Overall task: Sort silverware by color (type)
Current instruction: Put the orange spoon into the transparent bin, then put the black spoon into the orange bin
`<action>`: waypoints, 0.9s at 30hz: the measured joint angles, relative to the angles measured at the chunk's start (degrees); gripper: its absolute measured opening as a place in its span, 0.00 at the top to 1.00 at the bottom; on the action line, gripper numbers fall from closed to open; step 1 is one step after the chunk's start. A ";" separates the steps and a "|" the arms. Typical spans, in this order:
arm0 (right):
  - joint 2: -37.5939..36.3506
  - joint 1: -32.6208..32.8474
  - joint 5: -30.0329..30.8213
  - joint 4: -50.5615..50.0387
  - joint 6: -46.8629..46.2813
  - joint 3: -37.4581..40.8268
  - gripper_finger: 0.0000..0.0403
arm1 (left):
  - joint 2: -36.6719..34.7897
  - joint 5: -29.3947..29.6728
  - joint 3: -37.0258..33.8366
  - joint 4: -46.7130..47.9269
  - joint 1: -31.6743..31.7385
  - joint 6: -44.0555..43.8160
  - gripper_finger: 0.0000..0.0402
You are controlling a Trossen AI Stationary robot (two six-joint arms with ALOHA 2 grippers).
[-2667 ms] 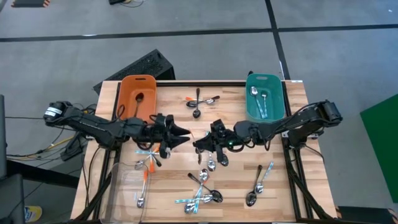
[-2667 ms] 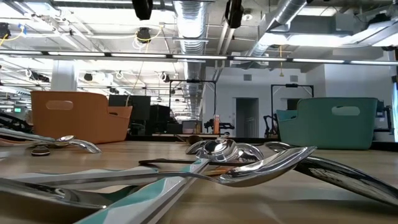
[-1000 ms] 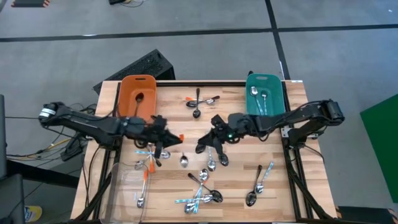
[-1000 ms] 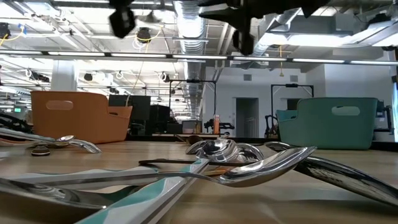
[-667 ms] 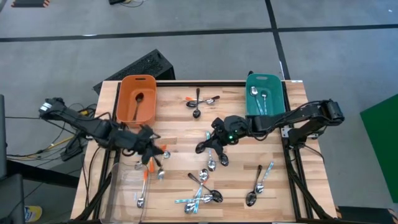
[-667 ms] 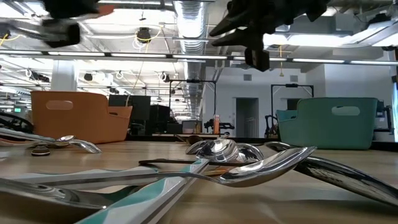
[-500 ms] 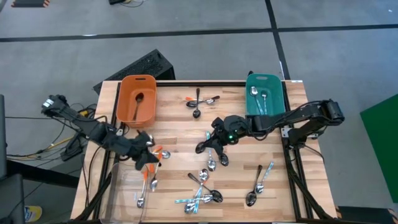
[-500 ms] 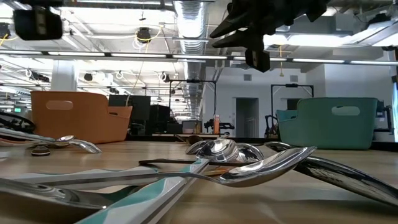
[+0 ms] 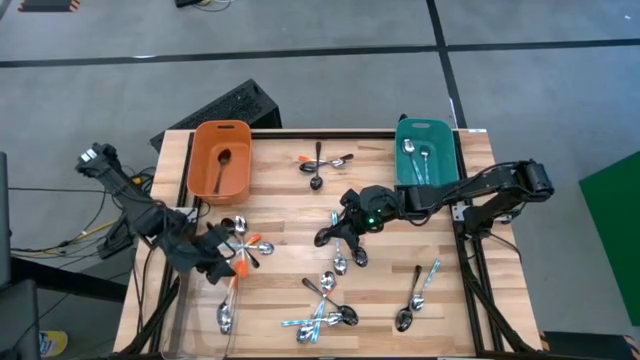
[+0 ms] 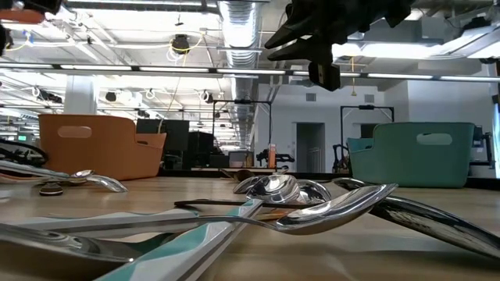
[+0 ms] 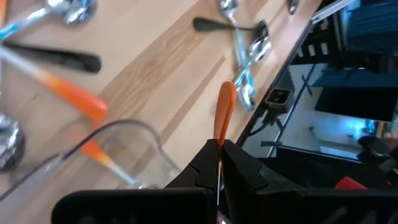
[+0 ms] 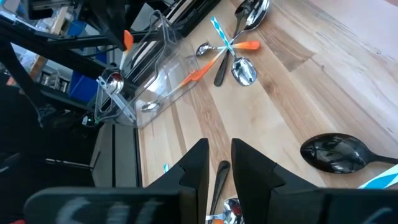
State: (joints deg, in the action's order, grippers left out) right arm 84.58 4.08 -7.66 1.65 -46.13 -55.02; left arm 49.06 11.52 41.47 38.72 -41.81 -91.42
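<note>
My left gripper (image 9: pixel 222 263) hovers at the table's near left, over the far right corner of a clear bin (image 9: pixel 200 300), and is shut on an orange-handled spoon (image 11: pixel 224 109). The spoon's bowl shows below the gripper. My right gripper (image 9: pixel 325 237) hangs above the table's middle, open, with nothing between its fingers (image 12: pixel 198 163). Loose silverware lies flat on the wood: a cluster with orange and blue handles (image 9: pixel 245 245), another near the middle front (image 9: pixel 328 295), and dark spoons (image 9: pixel 320 165) at the far edge. My left gripper pinches the spoon's orange handle (image 11: pixel 219 138) between its two fingers. The fingers slant downward and lie along the handle. The handle's free end (image 11: pixel 226 93) sticks out past the fingertips, and the spoon is lifted clear of the table and the bin.
An orange bin (image 9: pixel 221 135) at the far left holds a dark spoon. A teal bin (image 9: pixel 425 130) at the far right holds blue-handled spoons. The clear bin holds an orange-handled spoon (image 9: pixel 227 310). Two more spoons (image 9: pixel 412 298) lie at the near right.
My left gripper has carried the orange-handled spoon from the table's middle toward the left and near edges, to above the clear bin's corner, rolling its wrist on the way. It was part open before it shut on the spoon.
</note>
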 joint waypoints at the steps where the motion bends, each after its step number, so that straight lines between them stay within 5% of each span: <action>1: 0.00 0.00 0.00 0.00 0.00 0.00 0.77 | 0.07 0.33 0.00 1.04 -0.73 -1.20 1.00; 18: 0.04 3.97 4.07 -6.22 -3.94 -0.09 0.77 | 12.87 -8.32 0.00 3.66 -9.66 -18.43 0.99; 27: 0.05 4.43 6.28 -7.37 -6.84 -0.09 0.77 | 14.23 -7.76 0.00 0.43 -9.82 -20.43 0.79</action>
State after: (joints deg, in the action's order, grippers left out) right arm 84.62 8.51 -1.38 -5.72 -52.97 -55.11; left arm 63.29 3.76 41.47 39.15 -51.64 -111.85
